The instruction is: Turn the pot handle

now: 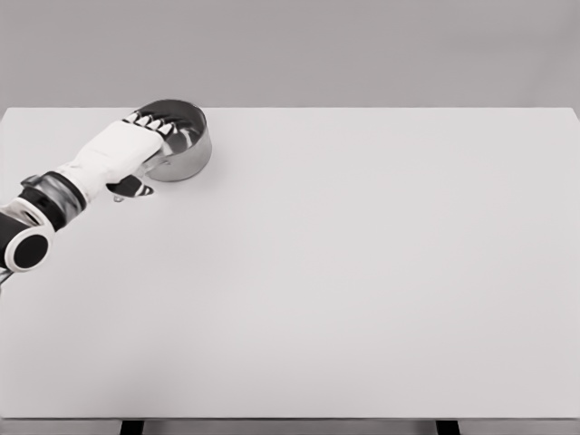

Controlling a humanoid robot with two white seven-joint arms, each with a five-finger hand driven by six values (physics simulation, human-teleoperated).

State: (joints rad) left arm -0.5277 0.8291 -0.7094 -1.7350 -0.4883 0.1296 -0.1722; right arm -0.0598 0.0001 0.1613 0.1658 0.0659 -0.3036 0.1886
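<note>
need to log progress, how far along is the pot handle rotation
Done: the left robot hand has reached the metal pot at the table's far left. In hand: it lies over the pot's near-left side, fingers draped across the rim. The handle is hidden beneath the hand, so a firm grip cannot be confirmed. Left: the turn itself; nothing shows how far the handle has rotated. The right arm is out of view.

The pot [186,145] looks like polished metal, its wall glossy and mirror-like with dark and bright reflections. The left hand [136,145] has a smooth white shell that looks like plastic, with black joints at the fingers and wrist. The surface [362,272] is matt, even white, without grain.
</note>
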